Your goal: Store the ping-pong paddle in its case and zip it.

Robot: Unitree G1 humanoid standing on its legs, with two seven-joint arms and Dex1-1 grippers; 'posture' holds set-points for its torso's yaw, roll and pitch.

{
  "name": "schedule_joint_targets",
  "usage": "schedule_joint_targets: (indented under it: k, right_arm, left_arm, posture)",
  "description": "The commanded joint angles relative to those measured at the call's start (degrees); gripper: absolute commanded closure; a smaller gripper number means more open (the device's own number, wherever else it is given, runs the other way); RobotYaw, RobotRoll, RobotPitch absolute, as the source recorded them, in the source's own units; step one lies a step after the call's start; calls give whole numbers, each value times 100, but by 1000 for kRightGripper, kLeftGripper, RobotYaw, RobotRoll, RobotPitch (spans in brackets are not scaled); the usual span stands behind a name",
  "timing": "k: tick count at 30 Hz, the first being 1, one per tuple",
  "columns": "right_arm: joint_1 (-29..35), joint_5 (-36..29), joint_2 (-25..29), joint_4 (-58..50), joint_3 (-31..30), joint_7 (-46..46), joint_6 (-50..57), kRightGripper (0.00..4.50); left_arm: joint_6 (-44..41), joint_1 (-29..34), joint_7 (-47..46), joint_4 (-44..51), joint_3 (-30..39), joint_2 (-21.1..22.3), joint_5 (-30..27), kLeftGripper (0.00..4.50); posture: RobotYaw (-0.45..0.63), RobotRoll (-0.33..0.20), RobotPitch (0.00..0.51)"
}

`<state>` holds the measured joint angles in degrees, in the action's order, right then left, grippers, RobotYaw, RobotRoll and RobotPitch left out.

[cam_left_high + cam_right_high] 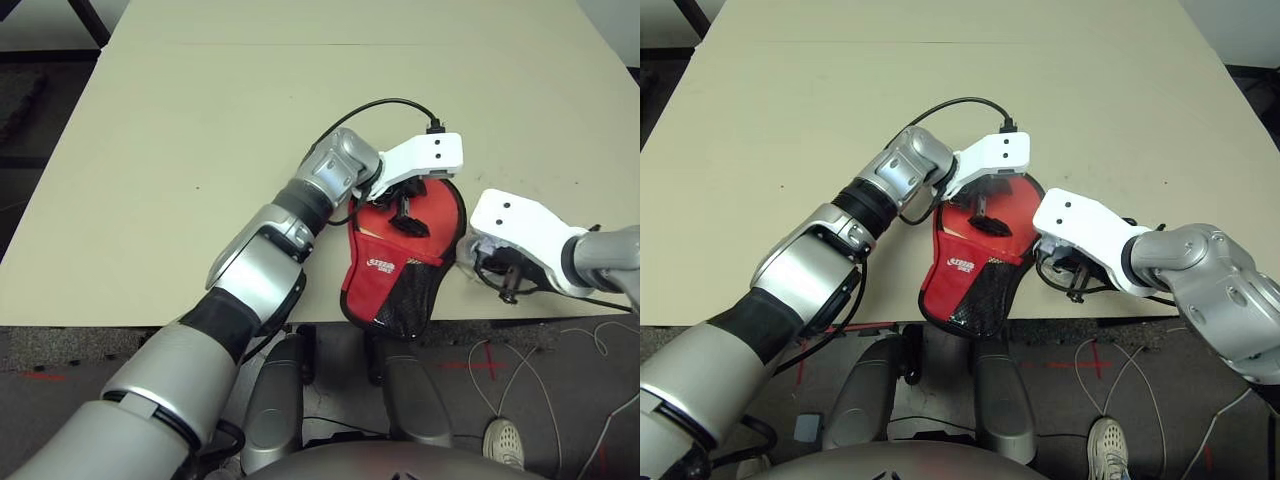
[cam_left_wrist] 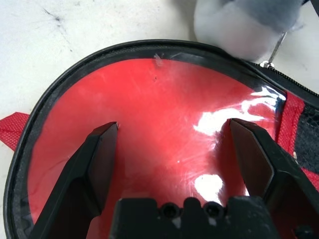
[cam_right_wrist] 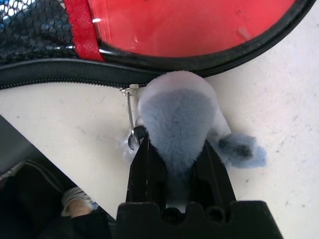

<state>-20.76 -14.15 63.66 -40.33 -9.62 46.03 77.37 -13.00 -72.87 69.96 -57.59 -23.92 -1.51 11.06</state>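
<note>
The red case (image 1: 390, 290) lies at the table's front edge, its narrow end with black mesh and white logo hanging over it. Inside its black zipper rim (image 2: 60, 84) lies a glossy round red face (image 2: 164, 99), apparently the paddle; the handle is hidden. My left gripper (image 2: 172, 149) hovers open just above that face, a finger on each side. A pale grey fluffy lump (image 3: 174, 109) hangs from the metal zipper pull (image 3: 130, 107) beside the case's right edge. My right gripper (image 3: 174, 144) is shut on this lump, low on the table at the case's right (image 1: 505, 275).
A black cable (image 1: 370, 108) loops from my left wrist over the table behind the case. The beige tabletop (image 1: 200, 150) stretches far to the back and left. The front edge (image 1: 120, 322) runs just under the case. A shoe (image 1: 503, 440) lies on the floor.
</note>
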Motion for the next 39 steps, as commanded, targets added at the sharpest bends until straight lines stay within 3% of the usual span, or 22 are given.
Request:
schedule_joint_targets:
  k: [1,5,10,11,18,24,28,34,39]
  right_arm:
    - [-62,-361,-108,429,267,7,705,3510]
    - [-426,-721,213,798,536,215,845,2062]
    - [-439,-1042,804,1164,680,543,449,233]
    - [-472,-1124,834,1228,759,587,441,25]
    - [-237,-1204,1468,1712,946,1410,-1087,25]
    - [378,-1069,1780,1790,941,1937,-2200,25]
    - [400,-778,1620,1909,751,1793,-2598,25]
    - [-108,148,1153,2636,198,1450,-3431,25]
    - [-451,517,627,3107,-1,1372,-3783,25]
  left_arm:
    - [-155,283,32,-441,-270,-9,285,0]
    - [-138,275,-14,-468,-248,-29,278,0]
    - [-144,290,-40,-467,-221,-47,270,0]
    - [-146,293,-47,-468,-215,-51,268,0]
    - [-158,312,-89,-478,-187,-68,259,0]
    - [-176,315,-115,-478,-162,-89,246,0]
    - [-182,339,-111,-469,-156,-92,250,0]
    - [-200,373,-100,-455,-174,-112,264,0]
    - [-238,438,-76,-400,-198,-143,271,0]
  posture:
    - [-165,0,310]
    - [-168,0,309]
    - [-166,0,310]
    - [-167,0,310]
    - [-170,0,314]
    - [-170,0,320]
    - [-168,0,323]
    - [-167,0,329]
    - [-159,0,333]
